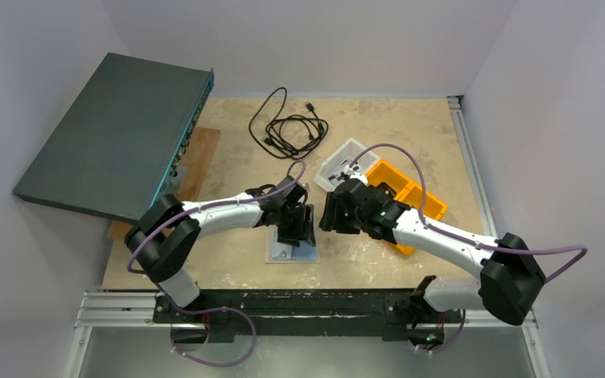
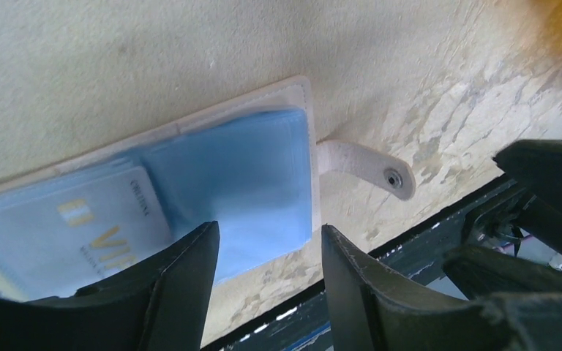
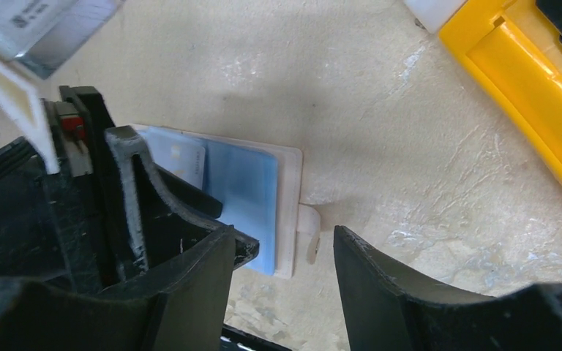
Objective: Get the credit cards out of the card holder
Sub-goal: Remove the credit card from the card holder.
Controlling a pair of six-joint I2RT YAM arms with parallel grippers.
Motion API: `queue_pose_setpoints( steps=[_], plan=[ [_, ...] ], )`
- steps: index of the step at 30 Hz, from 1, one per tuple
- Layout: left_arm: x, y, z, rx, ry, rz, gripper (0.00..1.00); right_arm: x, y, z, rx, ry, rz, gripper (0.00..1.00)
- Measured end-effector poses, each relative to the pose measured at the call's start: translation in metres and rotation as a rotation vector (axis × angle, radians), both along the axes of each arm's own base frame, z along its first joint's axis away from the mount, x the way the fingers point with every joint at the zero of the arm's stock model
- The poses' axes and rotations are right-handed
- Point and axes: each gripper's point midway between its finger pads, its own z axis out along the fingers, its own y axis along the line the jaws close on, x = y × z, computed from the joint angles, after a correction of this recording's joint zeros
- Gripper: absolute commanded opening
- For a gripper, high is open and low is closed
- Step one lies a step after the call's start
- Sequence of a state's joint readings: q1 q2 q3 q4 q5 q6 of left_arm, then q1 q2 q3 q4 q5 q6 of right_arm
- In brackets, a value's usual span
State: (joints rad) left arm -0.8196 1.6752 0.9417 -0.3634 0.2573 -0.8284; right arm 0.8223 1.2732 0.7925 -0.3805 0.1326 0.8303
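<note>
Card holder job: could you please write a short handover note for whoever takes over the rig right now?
Left pincer: open, empty, over the blue sleeves.
Right pincer: open, empty, over the closure tab end.
Card holder: lying open and flat on the table, between the two arms.
Done: holder opened.
Left: a card sits in its sleeve and no card shows outside, so the cards need pulling out.
</note>
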Motion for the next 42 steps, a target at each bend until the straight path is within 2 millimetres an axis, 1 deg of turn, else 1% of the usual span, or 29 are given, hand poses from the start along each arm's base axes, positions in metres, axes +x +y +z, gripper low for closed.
queue_pose_setpoints(
  steps=[2, 5, 6, 8, 10, 12, 15, 18, 21, 26, 32, 35, 39, 42],
  plan=[
    [0.0, 0.004, 0.005, 0.009, -0.012, 0.008, 0.54, 0.0, 0.003, 0.0, 0.011, 0.003, 0.009, 0.49],
    [0.008, 0.018, 0.027, 0.013, -0.063, 0.047, 0.53, -0.001, 0.012, -0.001, 0.04, 0.017, 0.033, 0.45],
    [0.013, 0.025, 0.036, 0.01, -0.086, 0.067, 0.51, -0.001, 0.017, -0.001, 0.056, 0.021, 0.041, 0.42],
    [0.024, 0.039, 0.052, 0.004, -0.131, 0.111, 0.45, -0.001, 0.027, -0.004, 0.085, 0.035, 0.063, 0.39],
    [0.033, 0.054, 0.06, 0.004, -0.163, 0.154, 0.4, -0.004, 0.04, -0.01, 0.116, 0.062, 0.093, 0.38],
    [0.036, 0.072, 0.055, 0.028, -0.165, 0.192, 0.34, -0.009, 0.054, -0.018, 0.139, 0.093, 0.129, 0.36],
    [0.031, 0.088, 0.038, 0.078, -0.131, 0.203, 0.23, -0.014, 0.074, -0.029, 0.174, 0.142, 0.174, 0.32],
    [0.022, 0.094, 0.026, 0.11, -0.099, 0.193, 0.14, -0.015, 0.09, -0.043, 0.198, 0.184, 0.203, 0.31],
    [0.02, 0.096, 0.019, 0.126, -0.083, 0.187, 0.09, -0.016, 0.096, -0.055, 0.208, 0.213, 0.215, 0.29],
    [0.02, 0.096, 0.01, 0.136, -0.072, 0.185, 0.05, -0.018, 0.103, -0.066, 0.224, 0.239, 0.224, 0.29],
    [0.019, 0.097, -0.002, 0.148, -0.059, 0.182, 0.02, -0.014, 0.109, -0.063, 0.252, 0.228, 0.225, 0.29],
    [0.019, 0.097, -0.009, 0.154, -0.05, 0.181, 0.0, -0.014, 0.111, -0.067, 0.26, 0.234, 0.228, 0.3],
    [0.021, 0.092, -0.009, 0.13, -0.056, 0.179, 0.0, -0.015, 0.112, -0.068, 0.274, 0.245, 0.23, 0.33],
    [0.021, 0.09, -0.01, 0.119, -0.056, 0.183, 0.0, -0.015, 0.113, -0.068, 0.287, 0.252, 0.236, 0.34]
  ],
)
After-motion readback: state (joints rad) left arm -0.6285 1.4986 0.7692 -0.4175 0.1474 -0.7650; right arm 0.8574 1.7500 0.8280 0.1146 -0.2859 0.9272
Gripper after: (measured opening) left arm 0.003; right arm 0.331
